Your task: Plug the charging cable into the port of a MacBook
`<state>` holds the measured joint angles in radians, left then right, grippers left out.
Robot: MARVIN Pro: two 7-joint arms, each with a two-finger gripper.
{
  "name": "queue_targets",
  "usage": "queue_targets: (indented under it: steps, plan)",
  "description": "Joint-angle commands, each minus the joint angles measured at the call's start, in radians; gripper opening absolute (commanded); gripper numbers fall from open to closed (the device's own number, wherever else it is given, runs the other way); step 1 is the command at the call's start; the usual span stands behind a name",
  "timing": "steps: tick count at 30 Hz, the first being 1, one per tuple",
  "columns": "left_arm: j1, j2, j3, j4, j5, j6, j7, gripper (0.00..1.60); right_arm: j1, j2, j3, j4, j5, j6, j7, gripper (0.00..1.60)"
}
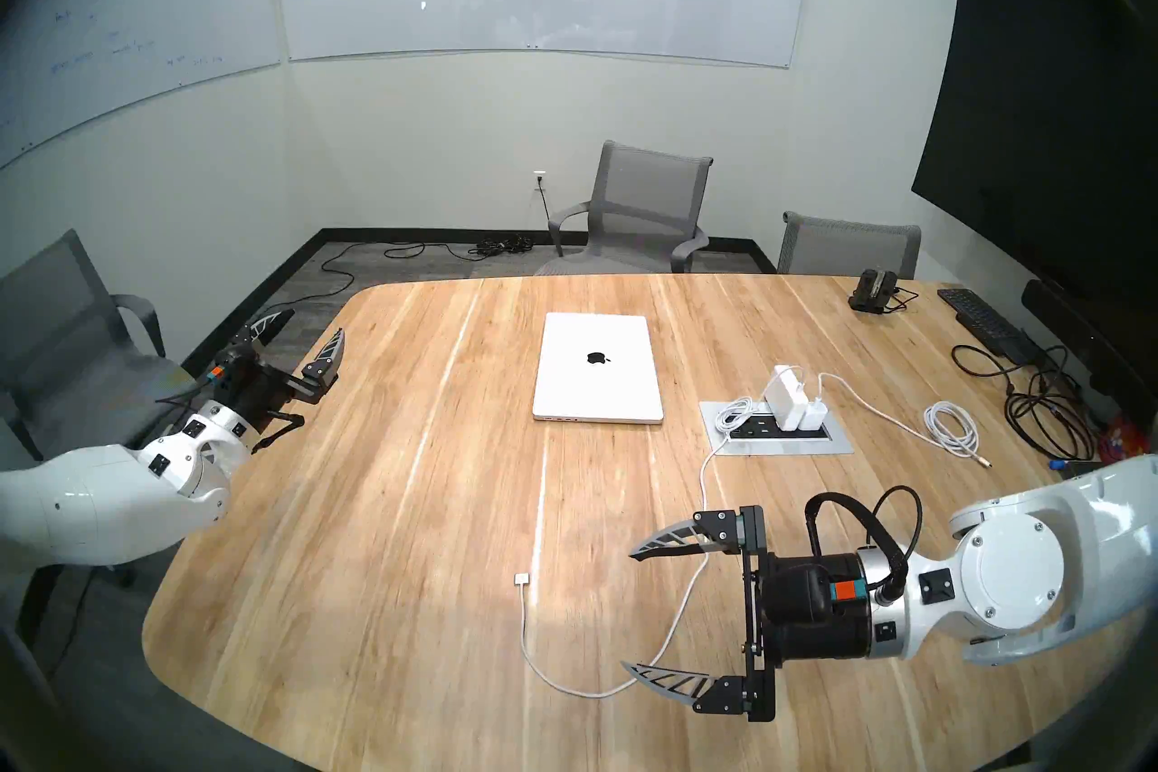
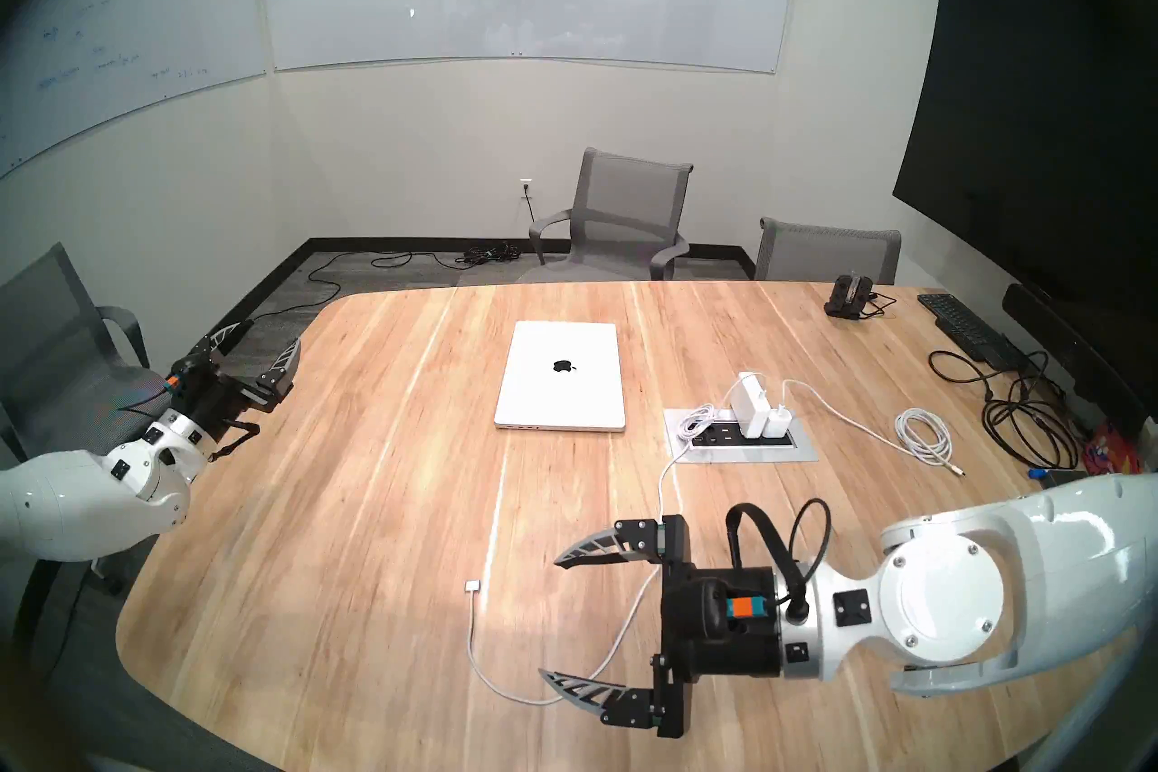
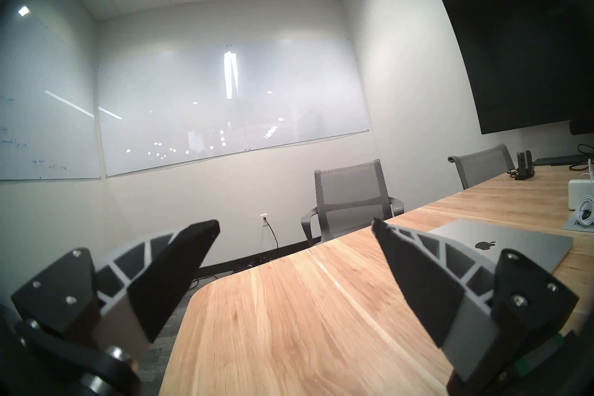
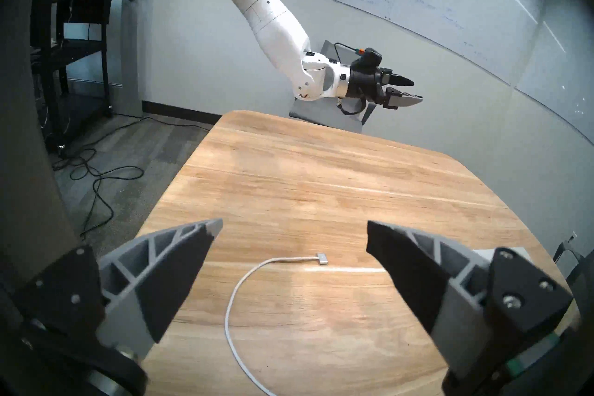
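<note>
The silver MacBook (image 1: 597, 366) lies closed at the table's middle, logo up. Three tiny slots (image 1: 559, 418) show at the left of its near edge; I cannot tell the port apart among them. The charging cable (image 1: 532, 652) runs from the large white power brick (image 1: 783, 387) in a loop across the table. Its flat connector tip (image 1: 522, 578) lies free on the wood. My right gripper (image 1: 626, 611) hovers open over the cord, right of the tip (image 4: 322, 258), holding nothing. My left gripper (image 1: 316, 321) is open at the table's left edge, far from the MacBook (image 3: 514, 244).
A grey outlet plate (image 1: 777, 442) is set in the table right of the laptop, with a smaller white charger (image 1: 813, 413). A bundled white cord (image 1: 952, 429), black cables (image 1: 1046, 413), a black keyboard (image 1: 984, 316) and a dock (image 1: 874, 294) sit far right. Chairs ring the table.
</note>
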<state>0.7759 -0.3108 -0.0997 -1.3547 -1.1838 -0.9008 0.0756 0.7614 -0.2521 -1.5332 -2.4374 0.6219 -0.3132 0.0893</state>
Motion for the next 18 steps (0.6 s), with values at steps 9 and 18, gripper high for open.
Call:
queue_targets:
  steps: [9,18]
  plan:
    - [-0.012,0.001,-0.007,0.000,-0.001,-0.003,0.001,1.60,-0.087,-0.047,0.074,-0.006,0.001,-0.019,0.024,1.60]
    - [-0.012,0.001,-0.004,0.000,-0.001,-0.003,0.001,1.60,-0.126,-0.080,0.123,-0.006,0.013,-0.018,0.030,1.60]
